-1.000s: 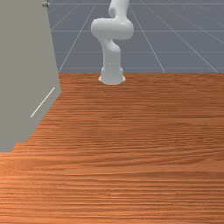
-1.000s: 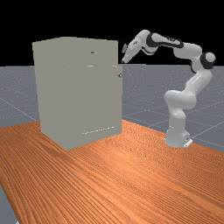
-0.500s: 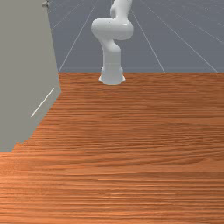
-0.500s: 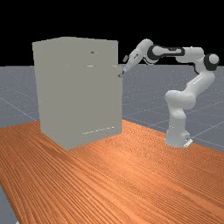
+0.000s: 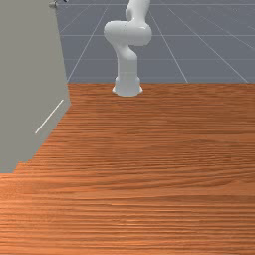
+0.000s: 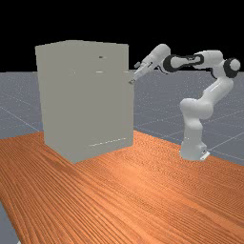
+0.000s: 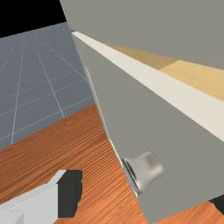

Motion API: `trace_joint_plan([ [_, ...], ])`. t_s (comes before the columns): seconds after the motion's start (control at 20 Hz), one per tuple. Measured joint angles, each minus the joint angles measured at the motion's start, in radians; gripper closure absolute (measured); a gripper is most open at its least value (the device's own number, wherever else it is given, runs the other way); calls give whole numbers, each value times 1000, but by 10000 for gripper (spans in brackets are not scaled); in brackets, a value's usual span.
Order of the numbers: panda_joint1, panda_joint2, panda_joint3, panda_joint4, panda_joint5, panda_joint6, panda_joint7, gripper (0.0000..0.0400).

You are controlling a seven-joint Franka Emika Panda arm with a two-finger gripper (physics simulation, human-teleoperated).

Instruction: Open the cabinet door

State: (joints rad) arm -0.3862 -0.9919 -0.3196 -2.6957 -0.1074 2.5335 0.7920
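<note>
While the gripper has its two jaws wide apart near the round knob, the cabinet door is open just a little bit, on the far view's left.

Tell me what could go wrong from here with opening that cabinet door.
My gripper is open near the flared metal knob, so pulling without a firm grip might slip off it.

The cabinet door looks slightly ajar, with the wooden interior visible past its top edge; pressing inward could push it shut.

One black fingertip stands beyond the door's side edge and might catch there.
</note>
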Motion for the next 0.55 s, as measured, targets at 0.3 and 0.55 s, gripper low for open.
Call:
trace_joint_plan([
  [0.3, 16, -56, 225, -64, -13, 19, 126, 0],
  [0.55, 26, -51, 456, -78, -23, 32, 295, 0],
])
